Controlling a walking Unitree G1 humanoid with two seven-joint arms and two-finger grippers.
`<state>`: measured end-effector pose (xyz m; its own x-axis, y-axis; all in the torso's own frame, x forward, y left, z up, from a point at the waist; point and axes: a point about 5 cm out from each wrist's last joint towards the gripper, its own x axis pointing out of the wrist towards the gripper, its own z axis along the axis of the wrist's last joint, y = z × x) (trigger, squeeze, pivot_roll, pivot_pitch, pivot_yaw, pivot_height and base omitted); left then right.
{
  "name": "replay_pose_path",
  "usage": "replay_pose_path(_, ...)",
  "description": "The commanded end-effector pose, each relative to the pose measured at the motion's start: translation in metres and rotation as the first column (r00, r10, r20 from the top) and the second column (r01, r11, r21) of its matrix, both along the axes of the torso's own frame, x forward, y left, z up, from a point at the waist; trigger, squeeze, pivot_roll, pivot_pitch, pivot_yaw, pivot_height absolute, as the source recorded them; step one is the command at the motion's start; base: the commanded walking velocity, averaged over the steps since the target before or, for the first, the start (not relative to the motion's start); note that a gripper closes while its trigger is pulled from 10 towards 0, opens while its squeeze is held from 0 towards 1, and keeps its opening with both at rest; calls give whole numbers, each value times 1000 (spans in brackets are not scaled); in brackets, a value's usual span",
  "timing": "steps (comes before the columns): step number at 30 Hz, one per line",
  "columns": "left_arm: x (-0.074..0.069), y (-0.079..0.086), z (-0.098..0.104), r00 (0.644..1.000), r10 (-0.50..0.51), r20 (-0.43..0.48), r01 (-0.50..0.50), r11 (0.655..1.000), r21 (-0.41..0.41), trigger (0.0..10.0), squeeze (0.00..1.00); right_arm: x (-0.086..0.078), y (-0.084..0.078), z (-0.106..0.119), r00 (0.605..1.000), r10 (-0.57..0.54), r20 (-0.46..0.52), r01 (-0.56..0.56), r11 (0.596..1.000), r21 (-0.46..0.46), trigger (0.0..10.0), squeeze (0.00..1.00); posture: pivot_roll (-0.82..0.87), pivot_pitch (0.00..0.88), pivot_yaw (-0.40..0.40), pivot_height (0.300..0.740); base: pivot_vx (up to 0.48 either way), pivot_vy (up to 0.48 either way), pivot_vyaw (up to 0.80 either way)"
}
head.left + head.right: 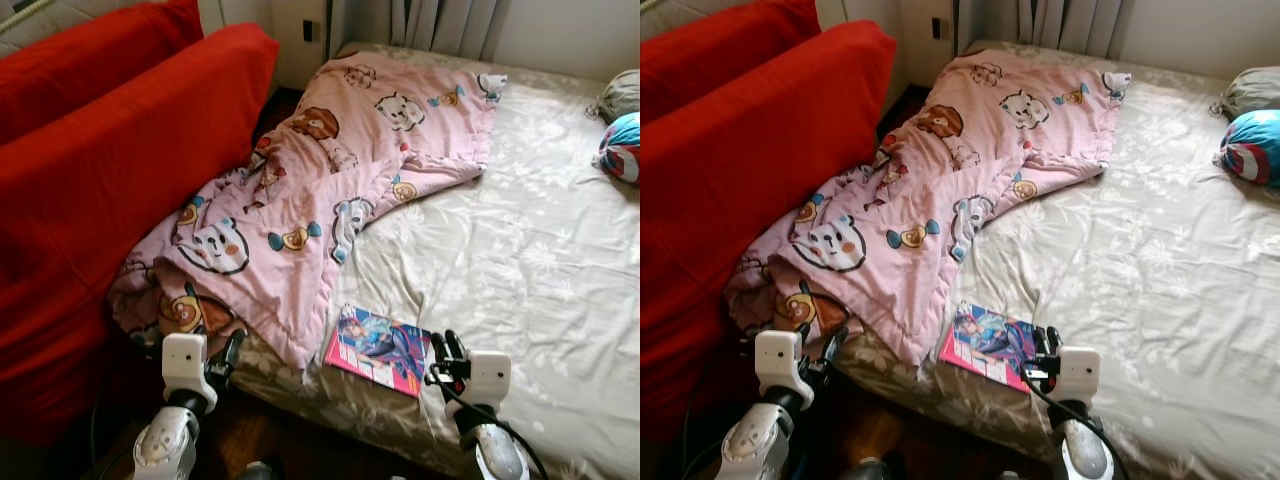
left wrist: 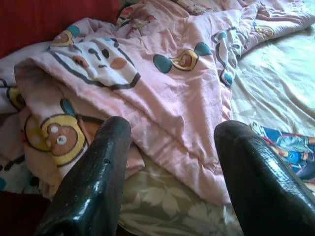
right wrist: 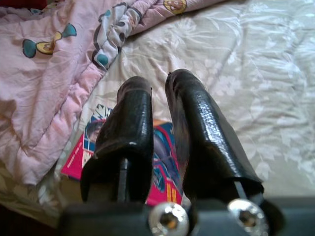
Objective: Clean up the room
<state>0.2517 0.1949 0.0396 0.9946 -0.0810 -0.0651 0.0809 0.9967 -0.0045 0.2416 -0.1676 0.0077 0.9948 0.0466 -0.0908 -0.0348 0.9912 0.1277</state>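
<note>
Magazine (image 1: 383,349), glossy, pink-edged cover, lies flat on the bed (image 1: 520,250) close to the near edge. Its long axis runs slantwise across that edge, one short end pointing toward the pink blanket (image 1: 300,200), the other toward the right gripper (image 1: 447,352). The blanket's lower corner stops just beside the magazine; contact between the two cannot be told.

Right gripper sits just beside the magazine's near-right corner, clearly the nearer of the two. In the right wrist view its fingers (image 3: 128,123) stand close together with only a slim gap, nothing between them, and they point along over the cover, so the magazine lies under and behind the tips. Judgement: the grip turns on this — the jaws would need to widen and come at the corner or short edge, since the sheet lies flat on soft bedding.

Left gripper (image 1: 226,358) is farther from the magazine, across the blanket corner, at the bed's near edge. Jaws wide, empty; left wrist view looks onto blanket folds.

Beyond the blanket from the magazine: red sofa (image 1: 100,170). Far from the magazine, across the bed, two cushions (image 1: 622,130).
</note>
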Motion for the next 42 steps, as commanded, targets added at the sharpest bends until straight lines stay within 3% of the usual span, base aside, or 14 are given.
replay_pose_path(1,-6,0,-5,999,-7,-33,8,1000,10,10000,0,-4,2,-3,1000,-1,-18,2,1000,13,10000,0,-7,159,1,685,0,0,0)
replay_pose_path(20,-12,1,-5,998,-16,-58,18,1000,25,10000,0,-3,9,-5,998,9,-66,-9,1000,-4,10000,0,-1,137,5,650,0,0,0)
replay_pose_path(38,-9,1,-3,998,-16,-62,18,999,34,10000,0,2,9,-3,997,5,-78,-5,1000,4,10000,0,7,204,5,650,0,0,0)
replay_pose_path(42,-7,-2,-2,998,-23,-61,25,999,31,10000,0,3,11,-4,995,13,-94,-13,1000,4,10000,0,5,216,6,630,0,0,0)
